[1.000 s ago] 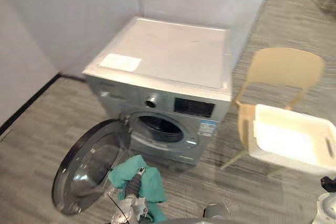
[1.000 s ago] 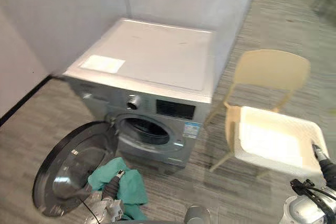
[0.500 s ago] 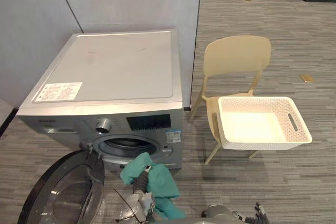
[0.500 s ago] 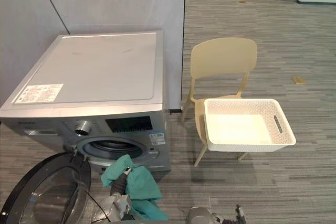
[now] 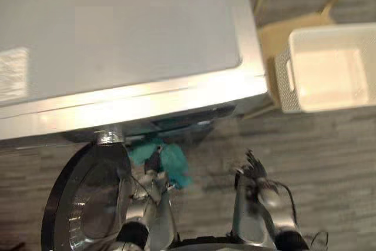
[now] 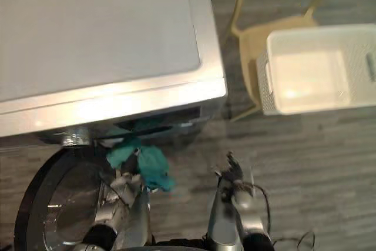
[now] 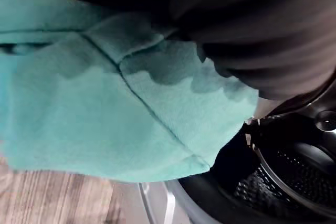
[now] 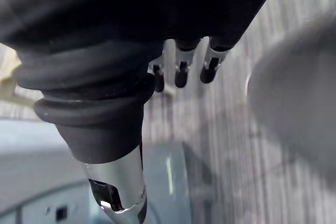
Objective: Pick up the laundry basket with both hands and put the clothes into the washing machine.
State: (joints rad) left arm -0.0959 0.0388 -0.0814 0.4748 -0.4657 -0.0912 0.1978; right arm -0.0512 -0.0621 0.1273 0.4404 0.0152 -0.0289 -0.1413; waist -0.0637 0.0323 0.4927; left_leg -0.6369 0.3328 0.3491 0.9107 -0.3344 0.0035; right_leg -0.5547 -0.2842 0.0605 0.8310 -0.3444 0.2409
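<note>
Left hand [image 5: 153,171] is reaching forward low in the head views, right at the washer's front. The teal cloth [image 7: 105,108] is bunched over and around it. The hand is buried in the fabric, clamped on it. In the left wrist view the cloth is hanging off the floor and draping under the dark ribbed cover. It is sitting just beside the drum opening [image 7: 283,179], with the perforated drum wall showing past its edge. I can't tell whether any of it is touching the door seal.

Right hand [image 5: 254,174] is hovering over the grey plank floor [image 5: 335,157], beside the left hand and apart from it. Its fingers [image 8: 181,72] are pointing out straight and fully open, with the thumb [image 8: 118,195] off to one side. It is carrying nothing and touching nothing.

The round glass door [image 5: 88,201] is standing swung open on the robot's left, near the left arm. Its hinge end is meeting the machine front next to the cloth.

The washing machine [image 5: 117,33] is sitting straight ahead. Its flat silver top is taking up the upper left of the head views, and the front panel is showing as a thin dark strip under the lip.

Further right, the white laundry basket [image 5: 282,83] is resting on the seat of a beige chair [image 5: 269,36], well apart from both hands. Its perforated side wall is facing the washer.
</note>
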